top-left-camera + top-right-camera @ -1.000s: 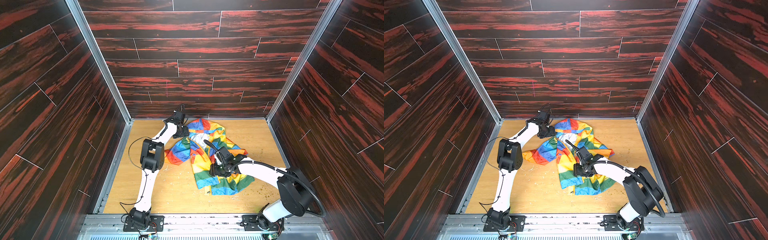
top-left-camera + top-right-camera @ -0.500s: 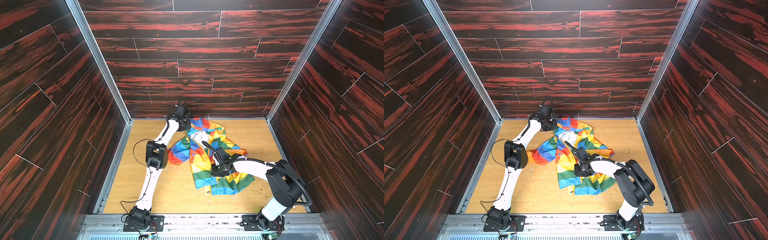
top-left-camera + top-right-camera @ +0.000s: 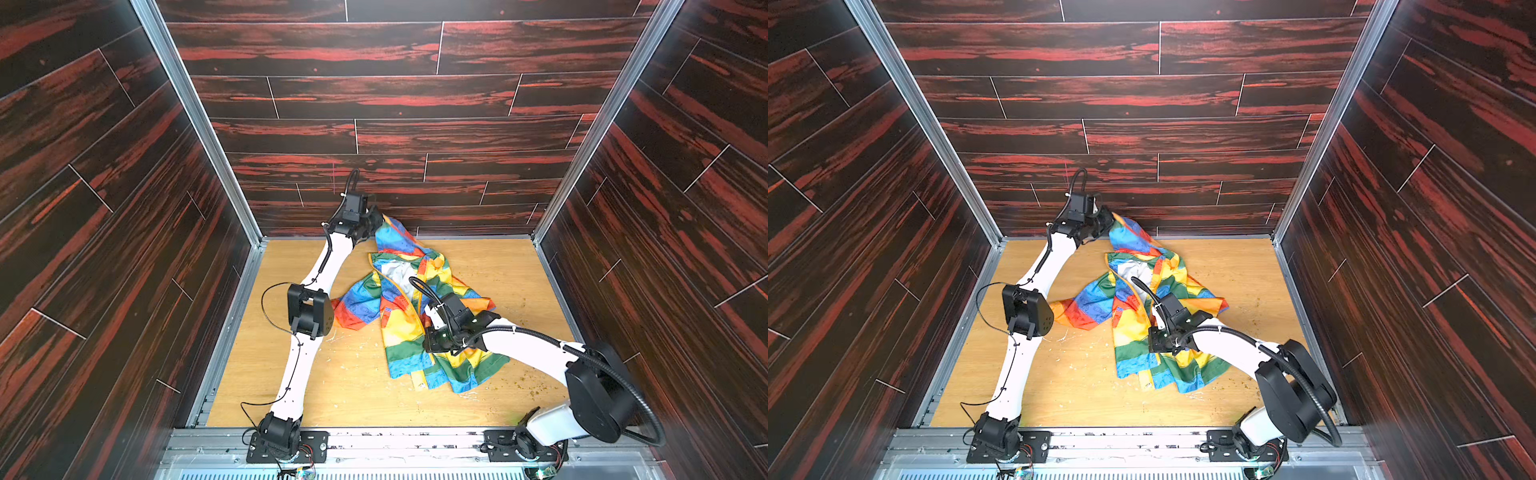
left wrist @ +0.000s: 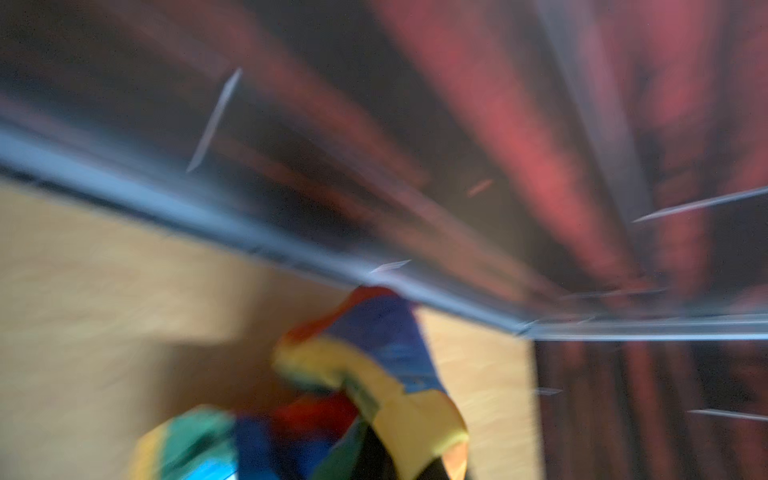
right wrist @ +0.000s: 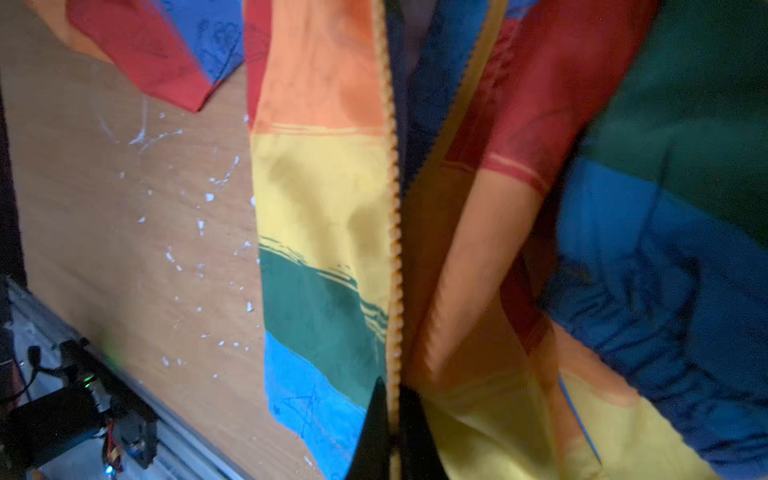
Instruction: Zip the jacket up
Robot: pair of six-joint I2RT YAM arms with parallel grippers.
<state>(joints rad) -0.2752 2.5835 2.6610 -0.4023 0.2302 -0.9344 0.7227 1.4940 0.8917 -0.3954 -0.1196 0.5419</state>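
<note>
Look first at the left end effector (image 3: 371, 223): wide 1 second ago, now pinched shut on the top of the jacket (image 3: 411, 320). Lifted too, up off the desk (image 3: 291, 374) toward the back wall (image 3: 415, 137), with the many-coloured cloth pulled tight below.

Look next at the right end effector (image 5: 392, 432): also wide 1 second ago, now squeezed shut on the yellow zipper (image 5: 392, 249), low on the front.

Means 2 firm holds, top and bottom, so probably ready to stretch the front straight and start zipping. Above the pinch, still split open into 2 sides. Its zipper edge sits in the pinch. Otherwise lying crumpled near the middle of the desk.

No box, bowl, bag or bin anywhere in view, so nothing to say about insides.
</note>
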